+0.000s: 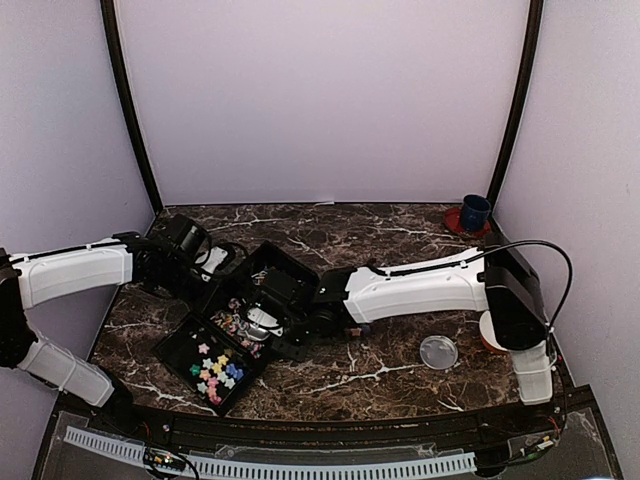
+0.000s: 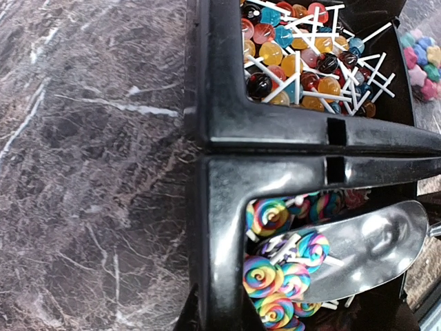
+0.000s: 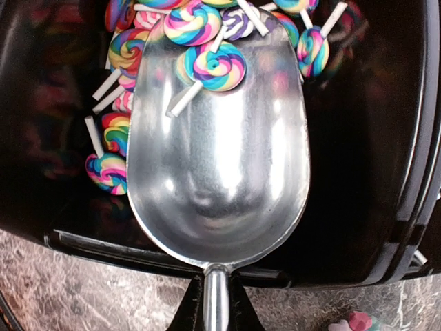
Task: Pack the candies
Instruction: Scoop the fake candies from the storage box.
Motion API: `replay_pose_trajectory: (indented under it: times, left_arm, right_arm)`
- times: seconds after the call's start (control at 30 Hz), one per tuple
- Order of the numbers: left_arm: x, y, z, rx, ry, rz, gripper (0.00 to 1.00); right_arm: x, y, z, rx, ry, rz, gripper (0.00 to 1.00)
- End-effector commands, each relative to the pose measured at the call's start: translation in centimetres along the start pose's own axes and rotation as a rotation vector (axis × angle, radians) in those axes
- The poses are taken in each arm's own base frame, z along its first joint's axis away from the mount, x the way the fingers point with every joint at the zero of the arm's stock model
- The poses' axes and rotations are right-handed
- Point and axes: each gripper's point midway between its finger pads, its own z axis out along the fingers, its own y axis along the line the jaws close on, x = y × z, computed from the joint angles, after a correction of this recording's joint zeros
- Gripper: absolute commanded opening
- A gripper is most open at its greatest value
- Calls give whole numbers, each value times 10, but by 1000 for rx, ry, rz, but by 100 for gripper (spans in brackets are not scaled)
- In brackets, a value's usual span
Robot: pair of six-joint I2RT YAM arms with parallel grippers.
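The black three-compartment tray (image 1: 176, 340) lies left of centre. One compartment holds pastel star candies (image 1: 213, 372). Another holds round ball lollipops (image 2: 303, 62), and a third holds rainbow swirl lollipops (image 2: 275, 276). My left gripper (image 1: 205, 268) is shut on the tray's outer wall (image 2: 220, 227) at the swirl compartment. My right gripper (image 3: 216, 307) is shut on the handle of a metal scoop (image 3: 220, 152). The scoop's bowl lies in the swirl compartment, with several swirl lollipops (image 3: 219, 65) on its front part. The scoop also shows in the left wrist view (image 2: 372, 248).
A small clear round dish (image 1: 438, 351) sits on the marble table right of centre. A blue cup on a red saucer (image 1: 474, 213) stands at the back right corner. An orange-and-white object (image 1: 488, 336) is partly hidden behind the right arm's base.
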Motion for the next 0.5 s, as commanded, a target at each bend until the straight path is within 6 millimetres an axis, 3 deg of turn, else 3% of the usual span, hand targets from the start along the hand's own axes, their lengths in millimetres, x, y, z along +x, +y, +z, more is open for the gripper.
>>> replay_pose_trajectory:
  times: [0.0, 0.17, 0.3, 0.4, 0.47]
  left_arm:
    - [-55, -102, -56, 504, -243, 111, 0]
    - [-52, -110, -56, 560, -244, 100, 0]
    - [-49, -115, -57, 598, -248, 95, 0]
    - [-49, -112, -57, 577, -256, 97, 0]
    - [-50, -108, -56, 554, -262, 89, 0]
  right_arm:
    - [-31, 18, 15, -83, -91, -116, 0]
    - [-72, 10, 37, -27, -253, 4, 0]
    - [-99, 15, 38, -61, -392, 62, 0]
    - [-106, 15, 28, -68, -460, 77, 0]
    - [-99, 16, 18, -85, -516, 82, 0]
